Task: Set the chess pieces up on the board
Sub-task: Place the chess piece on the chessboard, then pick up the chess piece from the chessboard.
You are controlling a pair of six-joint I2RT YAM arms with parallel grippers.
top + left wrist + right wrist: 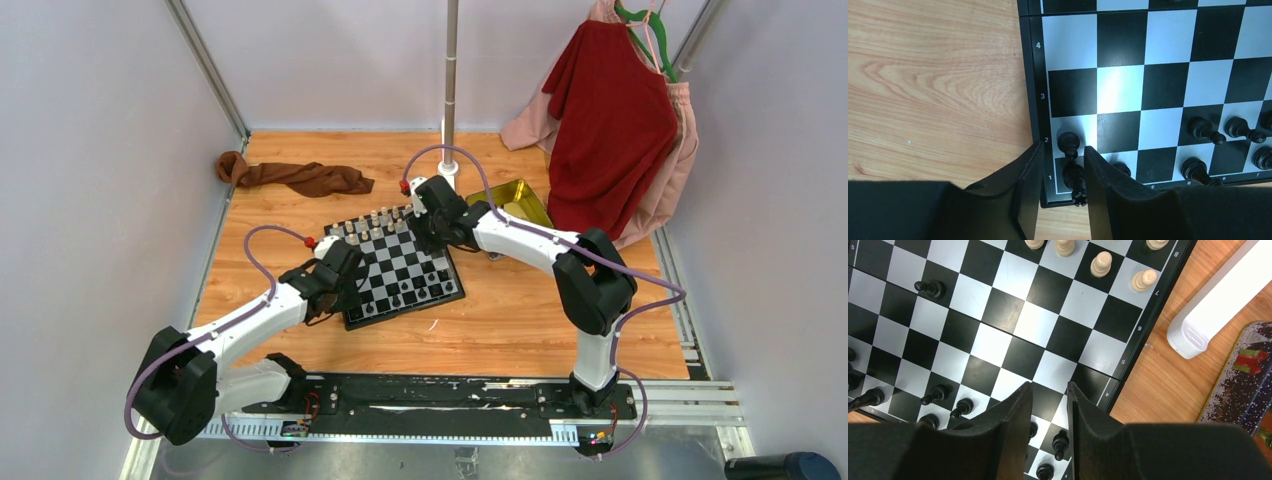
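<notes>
The board (400, 262) lies on the wooden table. Cream chess pieces (375, 220) line its far rows and black ones (400, 297) its near rows. My left gripper (347, 298) is at the board's near left corner. In the left wrist view it (1064, 148) is open, straddling a black rook (1075, 182) that stands on corner square a1, with a gap beside the left finger. A black pawn (1068, 142) stands just ahead. My right gripper (432, 240) (1049, 386) hovers open over the board's right side, holding nothing, with a black pawn (1060, 442) below its fingers. Cream pieces (1100, 264) stand far ahead.
A yellow tin (510, 200) sits right of the board, by a white pole base (1213, 300) and its upright pole (450, 100). A brown cloth (295, 177) lies at the back left. Red and pink clothes (610, 130) hang at the back right.
</notes>
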